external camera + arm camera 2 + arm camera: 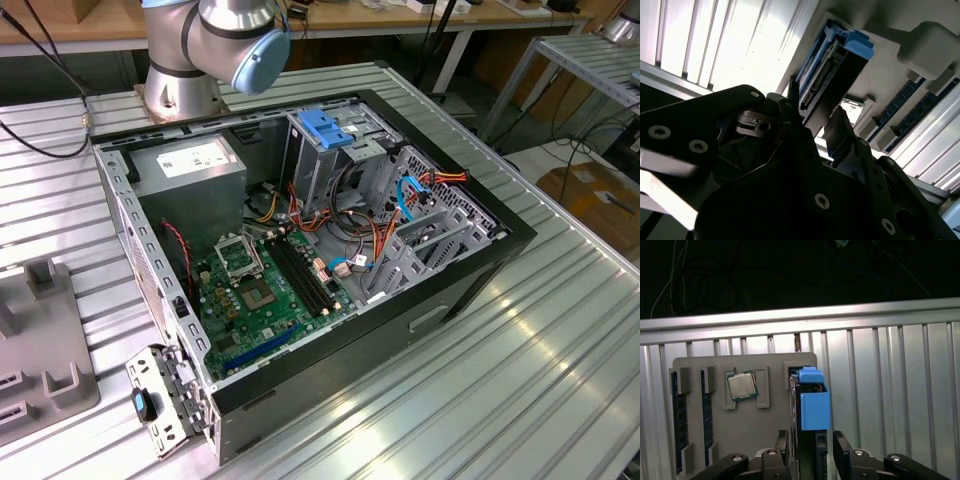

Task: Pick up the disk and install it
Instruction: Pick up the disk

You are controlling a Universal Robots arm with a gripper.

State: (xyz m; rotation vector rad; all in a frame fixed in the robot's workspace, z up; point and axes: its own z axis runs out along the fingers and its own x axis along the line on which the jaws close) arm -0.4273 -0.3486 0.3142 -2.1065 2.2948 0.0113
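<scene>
the disk [814, 405], clipped in its bright blue carrier, stands on edge in a slot of the grey parts tray [775, 365]. in the second wrist view the disk [827, 70] turns its connector edge toward you. your gripper [810, 437] straddles it: the fingers [783, 442] are spread, one on each flat side of the disk, with a thin gap showing on either side, so nothing is pinched. on the same tray, just beside the disk, lies a processor chip [742, 386], and past it two memory sticks [679, 420] sit in their slots. the tray rests on the ribbed metal table [890, 390]. in the exterior view the open computer case [340, 375] lies on that table with its motherboard [260, 290] face up, a grey power supply [190, 165] at the end nearest the arm [235, 35], and a blue drive bay bracket [330, 125] near it.
</scene>
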